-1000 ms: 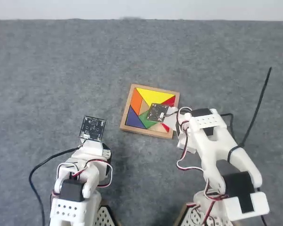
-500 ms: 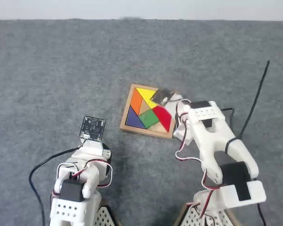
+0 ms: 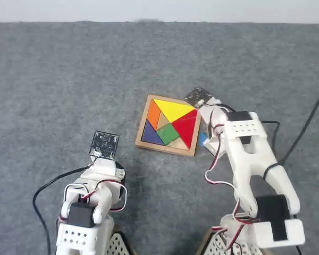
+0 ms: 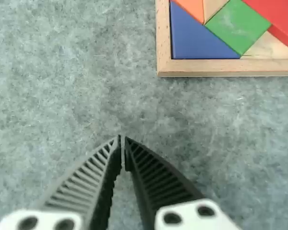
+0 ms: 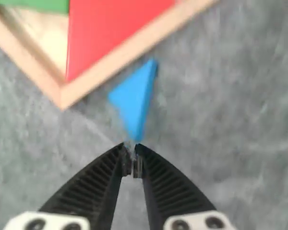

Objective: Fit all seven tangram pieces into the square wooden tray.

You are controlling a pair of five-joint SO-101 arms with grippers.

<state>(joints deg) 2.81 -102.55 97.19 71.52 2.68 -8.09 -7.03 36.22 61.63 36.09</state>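
The square wooden tray [image 3: 145, 143] lies mid-table holding yellow [image 3: 173, 110], orange [image 3: 154, 115], dark blue [image 3: 150, 134], green [image 3: 168, 133] and red [image 3: 187, 129] pieces, with bare wood between some. A small light blue triangle [image 3: 203, 139] lies flat on the carpet just outside the tray's right rim. My right gripper [image 5: 132, 155] is shut, its tips meeting at one corner of that blue triangle [image 5: 134, 98], beside the tray corner [image 5: 62, 96]. My left gripper [image 4: 121, 142] is shut and empty over bare carpet, short of the tray's near rim [image 4: 221, 68].
Grey carpet covers the table. The right arm [image 3: 244, 149] stands right of the tray, the left arm [image 3: 95, 186] at the front left. A black cable [image 3: 303, 127] runs along the far right.
The right arm swung from over the tray's middle to its right side, off the tray. The light blue triangle has come into sight. The left arm has not moved.
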